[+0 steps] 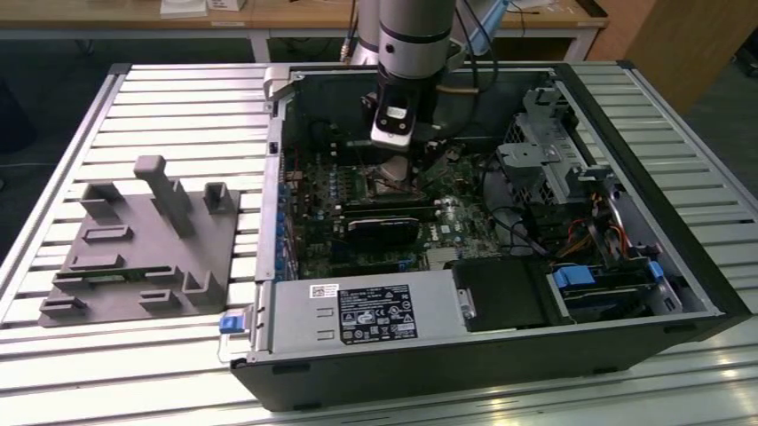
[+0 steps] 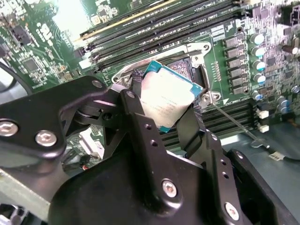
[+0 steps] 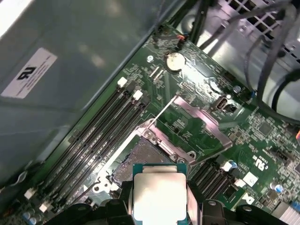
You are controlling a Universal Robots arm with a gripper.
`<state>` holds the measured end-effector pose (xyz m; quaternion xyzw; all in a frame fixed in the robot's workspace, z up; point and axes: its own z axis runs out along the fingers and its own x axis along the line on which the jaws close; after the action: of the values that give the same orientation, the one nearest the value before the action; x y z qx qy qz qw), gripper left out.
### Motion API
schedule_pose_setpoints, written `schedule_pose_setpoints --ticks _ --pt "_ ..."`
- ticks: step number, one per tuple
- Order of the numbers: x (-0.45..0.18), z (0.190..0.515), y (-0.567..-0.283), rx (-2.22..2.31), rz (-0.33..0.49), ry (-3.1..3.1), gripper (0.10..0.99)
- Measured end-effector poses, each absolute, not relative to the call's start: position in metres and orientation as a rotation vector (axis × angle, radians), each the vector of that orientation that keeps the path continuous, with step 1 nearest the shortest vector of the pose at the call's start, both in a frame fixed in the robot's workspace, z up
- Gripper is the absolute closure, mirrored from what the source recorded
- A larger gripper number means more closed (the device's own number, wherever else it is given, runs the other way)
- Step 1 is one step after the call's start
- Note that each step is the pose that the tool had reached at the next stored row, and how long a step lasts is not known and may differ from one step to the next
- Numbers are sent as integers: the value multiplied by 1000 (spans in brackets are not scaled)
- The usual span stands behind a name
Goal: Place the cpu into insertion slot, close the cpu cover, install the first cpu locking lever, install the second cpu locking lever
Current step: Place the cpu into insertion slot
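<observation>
The cpu (image 2: 166, 96) is a small square chip with a pale silver face and green rim, and my gripper (image 2: 165, 102) is shut on it, with black fingers (image 2: 140, 117) on two opposite edges. It hangs tilted just above the insertion slot (image 2: 187, 65), a dark square socket with a metal rim on the green motherboard. In the first wrist view the cpu (image 3: 159, 197) sits over the near edge of the insertion slot (image 3: 140, 157), and the cpu cover (image 3: 201, 124) is swung open beyond it. A thin wire lever (image 3: 159, 112) stands raised. In the exterior view my gripper (image 1: 395, 170) reaches down inside the computer case.
Long black memory slots (image 3: 101, 131) run beside the socket. A black card (image 1: 382, 232) lies in front of the socket, with the drive cage and cables (image 1: 556, 169) towards the exterior view's right. The power supply (image 1: 355, 312) fills the front left of the case. A grey fixture (image 1: 137, 240) lies on the slatted table.
</observation>
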<state>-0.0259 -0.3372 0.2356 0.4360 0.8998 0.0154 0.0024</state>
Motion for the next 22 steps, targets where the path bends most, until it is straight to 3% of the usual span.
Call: schedule_pose_setpoints --ticks 22 --pt "-26 234 -337 1721 46 2617 545"
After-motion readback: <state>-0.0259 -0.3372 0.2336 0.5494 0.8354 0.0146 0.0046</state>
